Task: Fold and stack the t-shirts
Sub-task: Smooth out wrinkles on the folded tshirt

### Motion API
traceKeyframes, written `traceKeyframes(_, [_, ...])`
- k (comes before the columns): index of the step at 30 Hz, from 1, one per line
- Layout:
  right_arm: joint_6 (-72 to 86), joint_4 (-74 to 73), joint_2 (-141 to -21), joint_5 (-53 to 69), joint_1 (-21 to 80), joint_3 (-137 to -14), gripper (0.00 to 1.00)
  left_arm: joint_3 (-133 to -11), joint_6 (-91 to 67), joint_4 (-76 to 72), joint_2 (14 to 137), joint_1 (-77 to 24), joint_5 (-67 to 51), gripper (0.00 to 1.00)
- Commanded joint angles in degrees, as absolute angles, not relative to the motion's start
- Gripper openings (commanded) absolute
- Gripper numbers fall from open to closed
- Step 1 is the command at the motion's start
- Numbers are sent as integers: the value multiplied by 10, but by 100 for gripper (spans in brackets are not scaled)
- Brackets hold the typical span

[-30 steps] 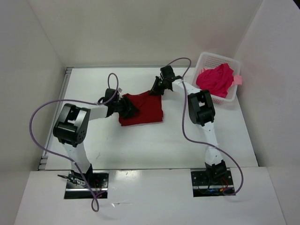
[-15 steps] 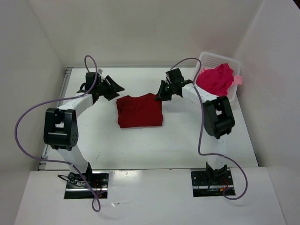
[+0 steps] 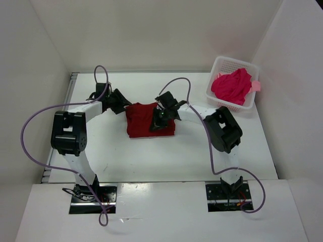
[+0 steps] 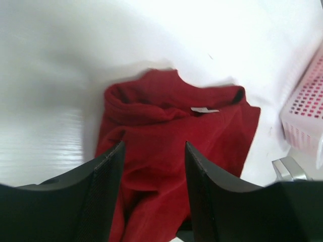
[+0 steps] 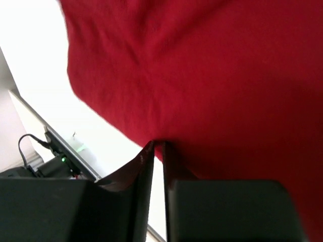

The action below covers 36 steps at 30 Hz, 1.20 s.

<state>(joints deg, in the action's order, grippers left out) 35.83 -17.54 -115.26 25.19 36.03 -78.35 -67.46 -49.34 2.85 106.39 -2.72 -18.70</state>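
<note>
A dark red t-shirt (image 3: 146, 120) lies folded in the middle of the table; in the left wrist view this dark red t-shirt (image 4: 176, 126) shows its collar and white label. My left gripper (image 3: 121, 103) hovers open by its back left corner, and the cloth shows between the left gripper's (image 4: 154, 151) fingers. My right gripper (image 3: 157, 123) is over the shirt's right half. In the right wrist view the right gripper (image 5: 157, 143) has its jaws a thin slit apart, tips against the hem of the dark red t-shirt (image 5: 202, 75). A crimson-pink t-shirt (image 3: 232, 85) fills the basket, with a bit of salmon-pink t-shirt (image 3: 256, 85) at its side.
The white perforated basket (image 3: 218, 65) stands at the back right corner, and part of the basket (image 4: 305, 111) shows in the left wrist view. White walls close in the table on the left, back and right. Purple cables loop above both arms.
The right gripper has swung from beside the shirt's back right corner down onto the shirt. The left gripper, pulled back from the shirt a second ago, has edged toward its back left corner.
</note>
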Motion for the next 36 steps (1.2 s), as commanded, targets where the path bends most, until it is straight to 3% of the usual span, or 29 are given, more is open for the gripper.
traceKeyframes(1, [360, -157, -1198, 260, 370, -833, 18, -676, -465, 33, 1061, -18, -155, 58])
traceKeyframes(12, [367, -156, -1261, 268, 381, -855, 18, -693, -459, 18, 1109, -18, -199, 48])
traceKeyframes(16, [367, -146, -1256, 262, 387, -823, 18, -707, -472, 2, 1128, -18, -210, 28])
traceKeyframes(28, [332, -165, -1231, 240, 387, -745, 17, -802, -488, 3, 1172, -18, -204, 8])
traceKeyframes(31, [332, -159, -1220, 240, 387, -729, 17, -814, -488, 3, 1186, -18, -191, 8])
traceKeyframes(33, [332, -159, -1215, 240, 392, -713, 17, -821, -481, 3, 1194, -18, -182, 15])
traceKeyframes(34, [332, -159, -1215, 240, 392, -713, 17, -821, -481, 8, 1194, -11, -182, 33])
traceKeyframes(36, [327, -159, -1203, 240, 392, -708, 17, -806, -481, -3, 1185, -2, -195, 53])
